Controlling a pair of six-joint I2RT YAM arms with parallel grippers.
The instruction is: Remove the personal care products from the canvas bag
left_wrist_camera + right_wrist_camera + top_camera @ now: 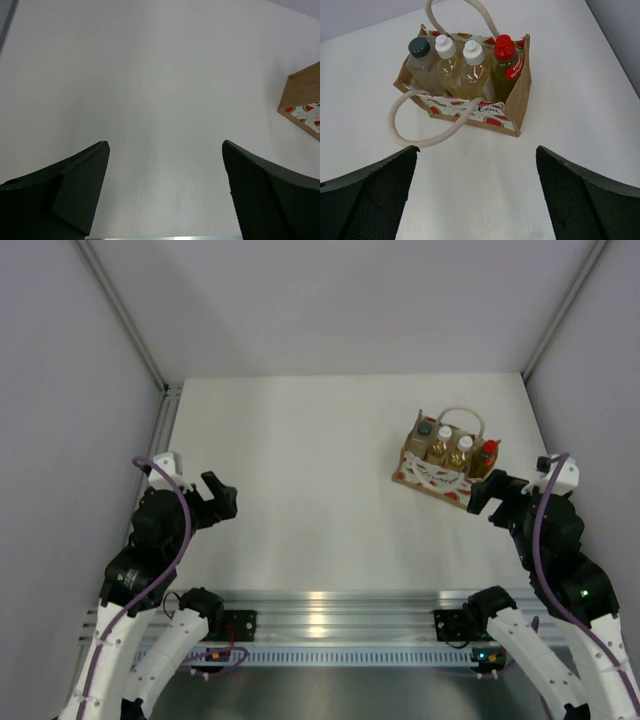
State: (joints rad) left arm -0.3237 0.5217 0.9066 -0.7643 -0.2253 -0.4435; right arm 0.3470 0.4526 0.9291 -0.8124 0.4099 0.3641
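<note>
Black mesh-faced fingers (pixel 370 200) of the right end effector (pixel 476 152) fill the near edge of the right wrist view, spread wide with nothing between them. Just beyond stands the small tan canvas bag with a white watermelon-printed front panel (pixel 519 105), upright on the white desk (pixel 585 85), far right side. Four bottles sit inside in one touching row: clear squarish bottle with dark cap (pixel 420 57), first amber bottle with white cap (pixel 446 60), second amber bottle with white cap (pixel 473 65), yellow-amber bottle with red cap (pixel 506 62). None is out yet. The near pale rope handle (pixel 415 141) sticks out forward above the desk; the far rope handle (pixel 482 17) arcs behind the caps. The left end effector (pixel 165 145) is well apart over bare desk, equally wide and empty. Likely trouble: a finger catching the near loop and dragging the bag. The tight packing may block one finger, or the light bag may rise or tip with a lifted bottle.
</note>
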